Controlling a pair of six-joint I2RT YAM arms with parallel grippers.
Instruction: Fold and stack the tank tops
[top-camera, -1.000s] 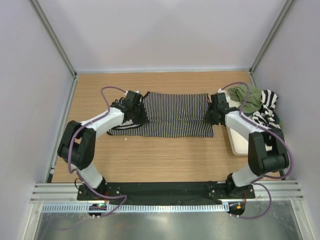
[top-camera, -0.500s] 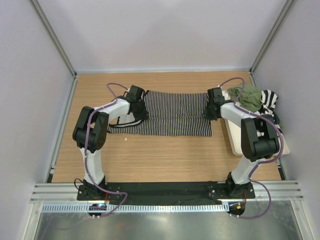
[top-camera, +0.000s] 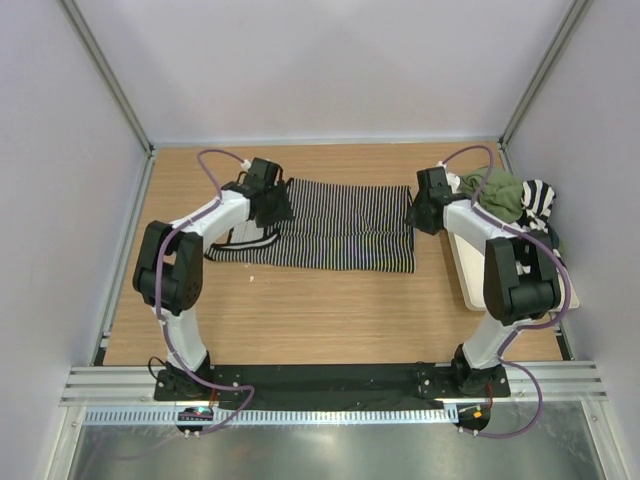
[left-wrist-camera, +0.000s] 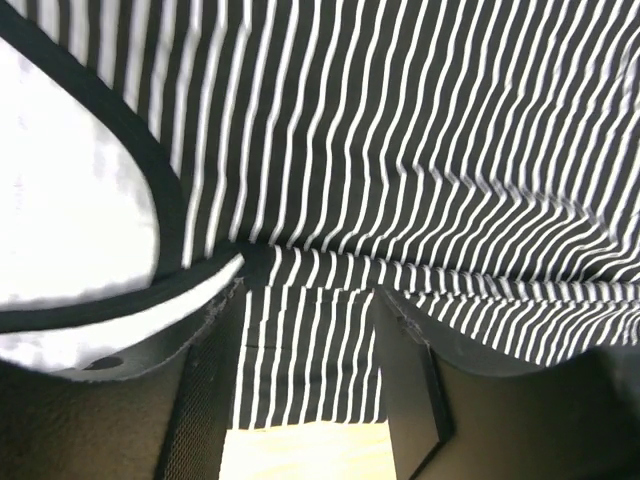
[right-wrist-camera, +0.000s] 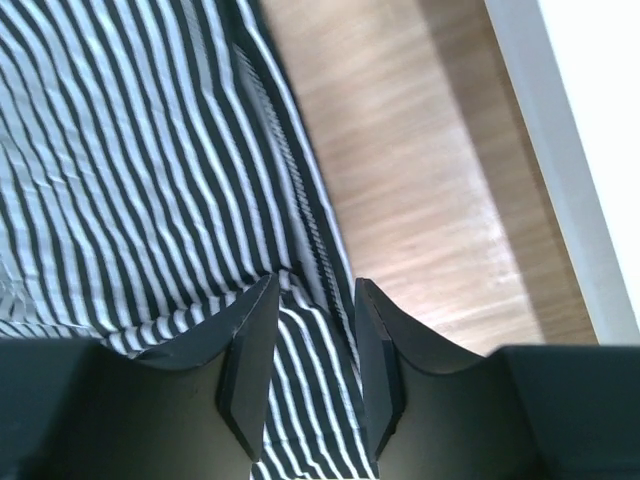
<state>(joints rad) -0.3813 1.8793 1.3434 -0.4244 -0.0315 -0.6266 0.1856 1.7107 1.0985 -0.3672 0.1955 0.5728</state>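
Observation:
The pinstripe tank top (top-camera: 335, 228) lies spread flat across the middle of the table. My left gripper (top-camera: 272, 205) is at its far left part, by the armhole. In the left wrist view its fingers (left-wrist-camera: 405, 360) stand apart, with a flat strip of the striped cloth (left-wrist-camera: 310, 350) between them. My right gripper (top-camera: 418, 212) is at the top's right edge. Its fingers (right-wrist-camera: 375, 350) are partly open, with the hem (right-wrist-camera: 305, 270) loose between them. The olive green top (top-camera: 497, 192) and the broad-striped top (top-camera: 538, 212) lie bunched at the far right.
A cream tray (top-camera: 472, 282) lies along the right side under the right arm and also shows in the right wrist view (right-wrist-camera: 590, 150). Both bunched tops rest on its far end. The enclosure walls stand close on the left, right and far sides.
Both grippers have moved a little toward the far side, the left one also to the left. The pinstripe top has shifted slightly left. Both elbows have risen.

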